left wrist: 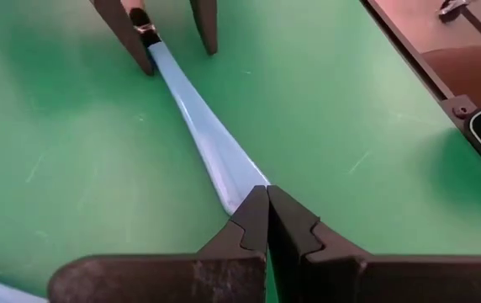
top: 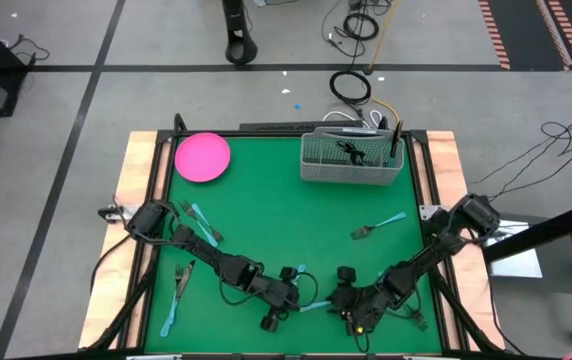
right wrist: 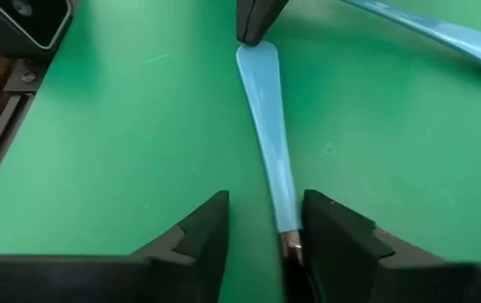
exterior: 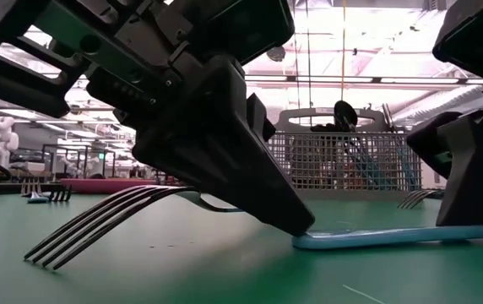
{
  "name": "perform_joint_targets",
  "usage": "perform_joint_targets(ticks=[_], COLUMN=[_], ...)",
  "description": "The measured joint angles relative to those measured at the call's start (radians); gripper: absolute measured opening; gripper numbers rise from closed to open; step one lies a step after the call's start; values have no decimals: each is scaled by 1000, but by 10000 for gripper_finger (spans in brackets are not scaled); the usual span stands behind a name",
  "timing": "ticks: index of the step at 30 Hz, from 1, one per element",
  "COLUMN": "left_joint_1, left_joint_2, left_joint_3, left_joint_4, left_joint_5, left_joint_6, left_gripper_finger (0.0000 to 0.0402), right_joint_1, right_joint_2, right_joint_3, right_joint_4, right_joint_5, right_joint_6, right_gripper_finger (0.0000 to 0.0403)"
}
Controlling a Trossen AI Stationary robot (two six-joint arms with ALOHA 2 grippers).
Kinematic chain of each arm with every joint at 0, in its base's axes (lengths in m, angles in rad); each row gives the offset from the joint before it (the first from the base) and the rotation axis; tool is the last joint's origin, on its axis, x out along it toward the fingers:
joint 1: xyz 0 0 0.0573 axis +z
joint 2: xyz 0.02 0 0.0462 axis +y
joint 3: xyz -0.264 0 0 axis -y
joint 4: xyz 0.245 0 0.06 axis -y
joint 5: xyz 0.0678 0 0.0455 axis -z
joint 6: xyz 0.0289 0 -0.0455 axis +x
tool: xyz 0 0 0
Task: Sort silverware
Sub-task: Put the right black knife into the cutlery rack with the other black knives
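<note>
One fork handle (left wrist: 198,126) between both tools

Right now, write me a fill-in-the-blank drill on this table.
1. The left claw is ____ on the wide end of the blue handle.
2. The right claw straddles that handle's narrow end with its fingers ____.
3. The round pink plate sits on the ____ mat.
4. The wire basket stands at the table's ____ edge from the arms.

Missing words: shut; open; green; far
</note>
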Motion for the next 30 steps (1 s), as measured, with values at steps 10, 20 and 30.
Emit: perform_joint_targets(ticks=[10,20,30], left_joint_1=[0,-7,-42], left_joint_2=[0,-11,-85], left_joint_3=[0,-2,-9], left_joint_4=[-6,6,-23], left_joint_5=[3,-27,-225], left_joint_6=[6,51,223], left_gripper_finger=[0,0,33], right_joint_1=[40,41,39], right_joint_2=[18,9,-119], right_joint_3=[1,-4,-14], right_joint_4=[-28,-17,-73], right_joint_5=[47,60,68], right_joint_6=[10,-10,-96], right_gripper_finger=[40,6,2])
